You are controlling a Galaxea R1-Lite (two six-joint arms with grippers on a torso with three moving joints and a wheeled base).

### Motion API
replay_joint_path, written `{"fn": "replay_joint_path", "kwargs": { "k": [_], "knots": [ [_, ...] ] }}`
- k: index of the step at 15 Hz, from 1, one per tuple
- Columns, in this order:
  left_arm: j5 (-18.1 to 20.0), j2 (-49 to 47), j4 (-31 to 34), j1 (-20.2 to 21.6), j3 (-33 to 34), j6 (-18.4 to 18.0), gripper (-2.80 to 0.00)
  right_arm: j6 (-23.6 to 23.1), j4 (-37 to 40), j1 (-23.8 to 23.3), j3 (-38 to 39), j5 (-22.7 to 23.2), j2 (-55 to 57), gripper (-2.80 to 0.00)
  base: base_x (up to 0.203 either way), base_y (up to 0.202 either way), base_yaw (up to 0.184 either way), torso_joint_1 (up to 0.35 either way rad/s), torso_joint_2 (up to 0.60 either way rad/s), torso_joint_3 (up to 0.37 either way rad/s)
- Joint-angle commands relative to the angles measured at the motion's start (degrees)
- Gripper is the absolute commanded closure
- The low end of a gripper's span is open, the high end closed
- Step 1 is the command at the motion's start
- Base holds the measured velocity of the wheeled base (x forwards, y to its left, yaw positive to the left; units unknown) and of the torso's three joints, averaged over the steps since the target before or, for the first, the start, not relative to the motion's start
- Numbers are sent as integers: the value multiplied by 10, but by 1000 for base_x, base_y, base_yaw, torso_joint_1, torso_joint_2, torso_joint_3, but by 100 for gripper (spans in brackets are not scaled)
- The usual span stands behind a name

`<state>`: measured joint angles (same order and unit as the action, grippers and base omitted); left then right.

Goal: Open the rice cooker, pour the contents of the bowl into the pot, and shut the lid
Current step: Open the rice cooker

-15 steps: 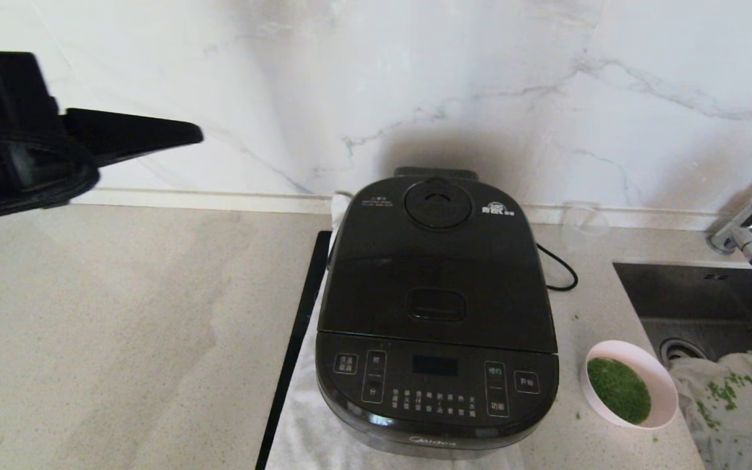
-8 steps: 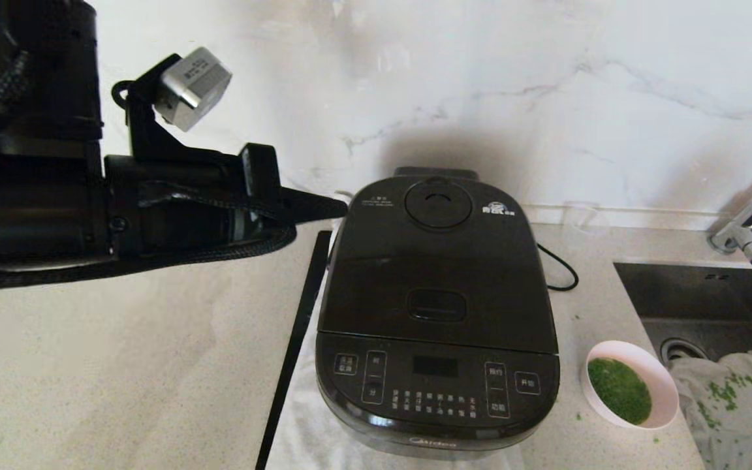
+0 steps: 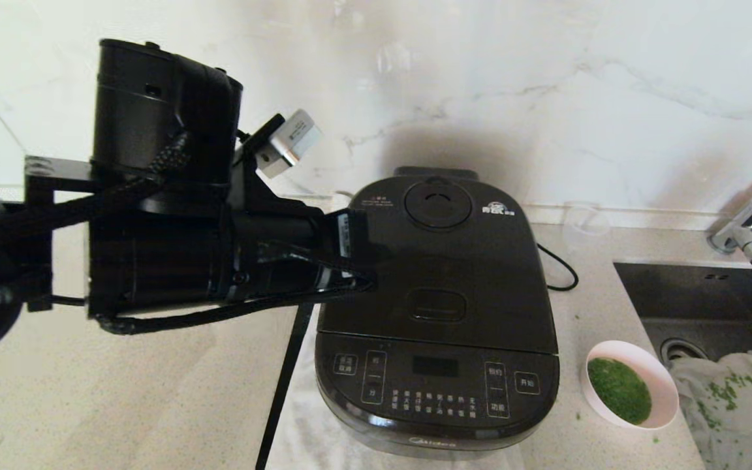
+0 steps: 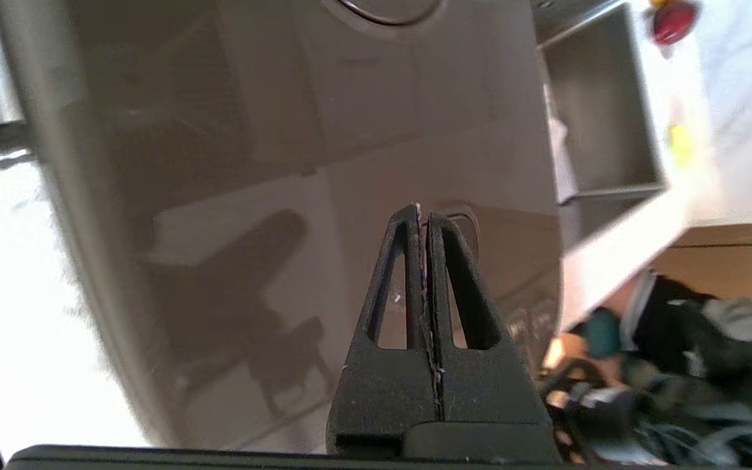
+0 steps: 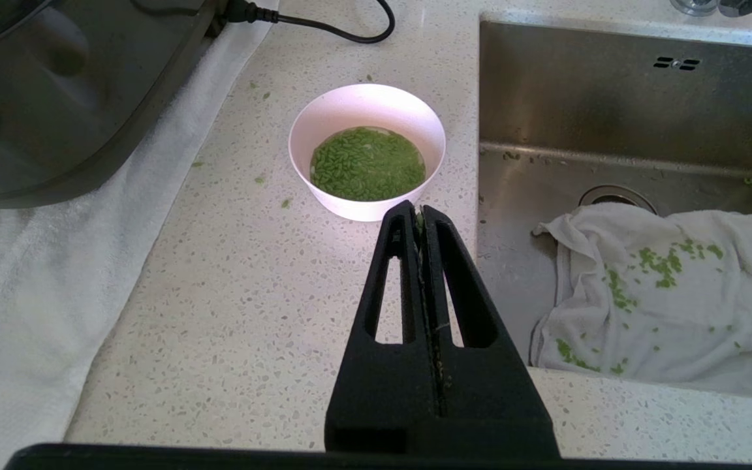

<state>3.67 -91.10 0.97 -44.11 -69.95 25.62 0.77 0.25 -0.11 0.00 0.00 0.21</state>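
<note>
**Left hand over the closed lid, fingers clenched**

My left hand (image 3: pixel 366 277) hangs over the left part of the lid (image 3: pixel 438 261), its two fingers pressed flat together and gripping nothing. In the left wrist view the hand's tip (image 4: pixel 422 212) points across the glossy black top toward the rectangular recess (image 3: pixel 436 305); I can't tell whether it touches the surface.

The rice cooker (image 3: pixel 435 313) sits on a white towel (image 3: pixel 307 418) on the desk (image 3: pixel 121 365), lid down, front panel with its buttons and display facing me. The round vent cap (image 3: pixel 438 203) is at the back of the lid. The pot is hidden under the lid.

My right hand (image 5: pixel 422 212) is off to the right, low above the desk, fingers clenched and empty. Just ahead of it stands the bowl (image 5: pixel 367 151), beside the cooker's front right corner, upright, with the contents (image 5: pixel 367 163) lying green in the bottom. Stray green bits dot the desk around it. Right of the bowl is the sink (image 5: pixel 611 104), with a white cloth (image 5: pixel 663 294) speckled green lying in it. A black cord (image 5: pixel 337 29) loops out at the cooker's right side.
</note>
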Motion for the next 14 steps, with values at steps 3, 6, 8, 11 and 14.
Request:
{"fn": "replay_joint_path", "kwargs": {
  "k": [3, 6, 8, 11, 14],
  "knots": [
    [-48, -42, -18, -43, 3, -6, 0, 0, 0, 0, 0, 0, 0, 0, 0, 0, 0, 0, 0, 0],
    [-63, -48, -18, -54, 5, -7, 0, 0, 0, -1, 0, 0, 0, 0, 0, 0, 0, 0, 0, 0],
    [-64, -48, -19, -59, 18, -6, 0, 0, 0, 0, 0, 0, 0, 0, 0, 0, 0, 0, 0, 0],
    [-74, -56, -19, -61, 34, -5, 0, 0, 0, 0, 0, 0, 0, 0, 0, 0, 0, 0, 0, 0],
    [-81, -58, -20, -62, 34, -5, 0, 0, 0, 0, 0, 0, 0, 0, 0, 0, 0, 0, 0, 0]
  ]
}}
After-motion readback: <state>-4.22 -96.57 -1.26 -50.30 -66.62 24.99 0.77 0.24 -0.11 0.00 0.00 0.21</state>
